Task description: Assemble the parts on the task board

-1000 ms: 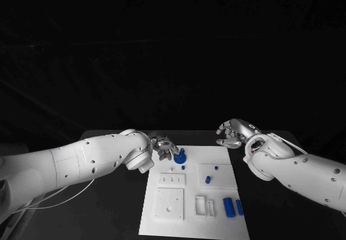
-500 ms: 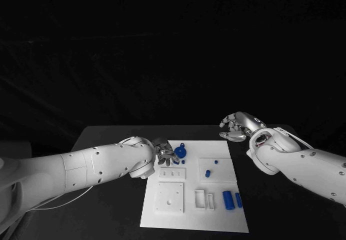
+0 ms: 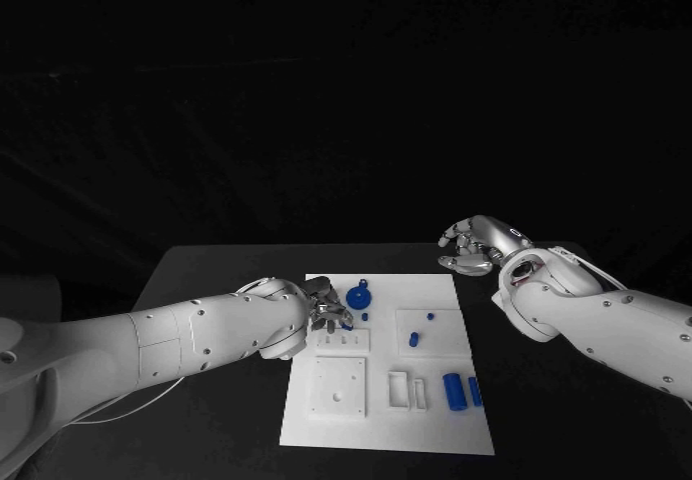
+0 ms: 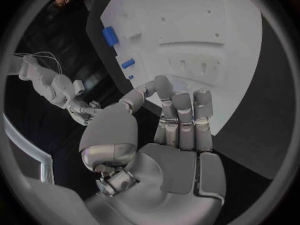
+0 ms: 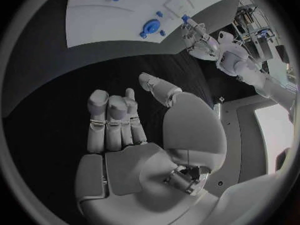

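The black surface (image 3: 216,275) sat in a dark room, with the white task board (image 3: 389,420) in its middle. Left hand (image 3: 323,305) hovered at the board's near-left edge and right hand (image 3: 473,245) beyond its far-right corner, fingers curled together, the left holding a small blue part, the right nothing. Blue parts (image 3: 359,297) lay on the board.

A round blue disc part (image 3: 358,297) lies near the white task board's (image 3: 433,425) far edge; two blue cylinders (image 3: 462,390) near its right edge.
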You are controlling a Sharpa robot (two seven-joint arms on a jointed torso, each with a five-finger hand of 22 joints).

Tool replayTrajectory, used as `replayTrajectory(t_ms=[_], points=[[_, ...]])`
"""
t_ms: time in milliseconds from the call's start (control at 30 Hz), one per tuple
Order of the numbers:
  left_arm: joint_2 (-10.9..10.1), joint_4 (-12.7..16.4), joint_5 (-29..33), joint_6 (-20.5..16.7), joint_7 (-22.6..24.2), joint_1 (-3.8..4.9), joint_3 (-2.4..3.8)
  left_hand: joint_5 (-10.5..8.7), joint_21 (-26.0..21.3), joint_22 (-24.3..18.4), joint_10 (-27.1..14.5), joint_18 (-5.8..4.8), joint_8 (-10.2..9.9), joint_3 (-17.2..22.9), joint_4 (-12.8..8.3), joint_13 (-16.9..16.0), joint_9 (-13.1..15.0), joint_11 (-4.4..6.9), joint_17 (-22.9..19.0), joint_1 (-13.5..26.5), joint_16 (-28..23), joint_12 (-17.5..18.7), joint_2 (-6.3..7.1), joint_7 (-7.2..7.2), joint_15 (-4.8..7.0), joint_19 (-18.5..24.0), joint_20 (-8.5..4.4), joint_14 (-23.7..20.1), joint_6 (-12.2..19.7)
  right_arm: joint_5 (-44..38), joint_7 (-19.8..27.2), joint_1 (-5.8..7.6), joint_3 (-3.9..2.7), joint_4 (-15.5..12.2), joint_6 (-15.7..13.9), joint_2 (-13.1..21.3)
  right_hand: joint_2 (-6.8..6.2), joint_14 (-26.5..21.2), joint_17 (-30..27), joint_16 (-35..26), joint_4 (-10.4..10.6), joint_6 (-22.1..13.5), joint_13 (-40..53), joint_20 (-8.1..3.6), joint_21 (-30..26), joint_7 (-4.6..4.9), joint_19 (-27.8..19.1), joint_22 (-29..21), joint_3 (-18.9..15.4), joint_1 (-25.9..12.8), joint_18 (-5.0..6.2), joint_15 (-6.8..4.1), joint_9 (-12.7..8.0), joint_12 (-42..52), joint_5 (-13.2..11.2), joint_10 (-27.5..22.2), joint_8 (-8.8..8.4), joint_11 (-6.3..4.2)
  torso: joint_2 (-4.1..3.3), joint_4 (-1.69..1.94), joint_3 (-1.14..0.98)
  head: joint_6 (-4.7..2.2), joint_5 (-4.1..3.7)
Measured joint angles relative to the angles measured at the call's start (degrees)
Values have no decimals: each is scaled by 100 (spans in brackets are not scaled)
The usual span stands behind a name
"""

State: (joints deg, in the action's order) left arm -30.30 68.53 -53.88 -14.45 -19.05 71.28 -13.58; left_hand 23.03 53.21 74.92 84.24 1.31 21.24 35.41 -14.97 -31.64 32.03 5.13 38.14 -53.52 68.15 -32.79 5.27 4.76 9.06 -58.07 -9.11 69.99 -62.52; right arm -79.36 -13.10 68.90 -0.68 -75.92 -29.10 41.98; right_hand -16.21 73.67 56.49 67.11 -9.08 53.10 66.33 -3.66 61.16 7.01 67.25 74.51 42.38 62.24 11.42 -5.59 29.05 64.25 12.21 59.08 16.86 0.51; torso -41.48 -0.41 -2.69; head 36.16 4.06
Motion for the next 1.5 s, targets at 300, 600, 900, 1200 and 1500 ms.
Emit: replayTrajectory(t_ms=[300,600,900,1200,1500], points=[[66,-156,-65,12,-39,-86,-1,92,47,-1,-20,0,-25,-1,0,-19,1,19,-13,15,82,-88,-30,-7,2,0,0,-2,-7,28,4,0,-1,-16,-1,16,0,0,0,0,0,12,-7,1,0,-2,0,0,0,0,0,0,0,0,66,1,0,0,-3,6,9,56,-8],[81,-283,-166,31,-65,-148,-1,110,69,-1,-22,0,-11,14,17,-18,1,21,-22,15,86,-115,-30,-13,2,0,0,-1,-13,39,8,0,-1,-10,-1,20,0,0,6,-21,0,18,-16,1,-22,-7,0,6,0,0,0,0,1,0,133,2,0,1,-2,8,12,94,-5],[163,-390,-238,40,-69,-230,-1,109,69,1,-22,-1,-12,8,24,-18,1,20,-26,30,108,-136,-60,-14,17,1,0,-17,-14,44,10,0,-2,-11,-1,17,0,0,6,-21,0,19,-21,1,-22,-8,0,5,0,0,0,0,1,0,133,3,0,1,-1,4,10,104,4],[236,-484,-282,37,-64,-288,0,109,69,2,-23,0,-34,7,23,-17,2,21,-37,29,108,-136,-62,-14,17,1,0,-17,-14,47,10,0,-2,-11,-1,13,0,0,6,-21,0,28,-21,2,-22,-17,0,10,0,0,0,0,2,0,133,12,0,10,-1,3,10,121,-7],[246,-499,-312,97,-63,-294,0,108,69,2,-24,-1,-57,0,30,-16,3,21,-37,23,107,-136,-67,-14,17,1,1,-16,-14,49,10,0,-2,-3,0,9,0,0,5,-21,0,29,-21,2,-22,-18,0,10,0,0,0,0,2,0,133,13,0,10,4,5,8,144,-15]])
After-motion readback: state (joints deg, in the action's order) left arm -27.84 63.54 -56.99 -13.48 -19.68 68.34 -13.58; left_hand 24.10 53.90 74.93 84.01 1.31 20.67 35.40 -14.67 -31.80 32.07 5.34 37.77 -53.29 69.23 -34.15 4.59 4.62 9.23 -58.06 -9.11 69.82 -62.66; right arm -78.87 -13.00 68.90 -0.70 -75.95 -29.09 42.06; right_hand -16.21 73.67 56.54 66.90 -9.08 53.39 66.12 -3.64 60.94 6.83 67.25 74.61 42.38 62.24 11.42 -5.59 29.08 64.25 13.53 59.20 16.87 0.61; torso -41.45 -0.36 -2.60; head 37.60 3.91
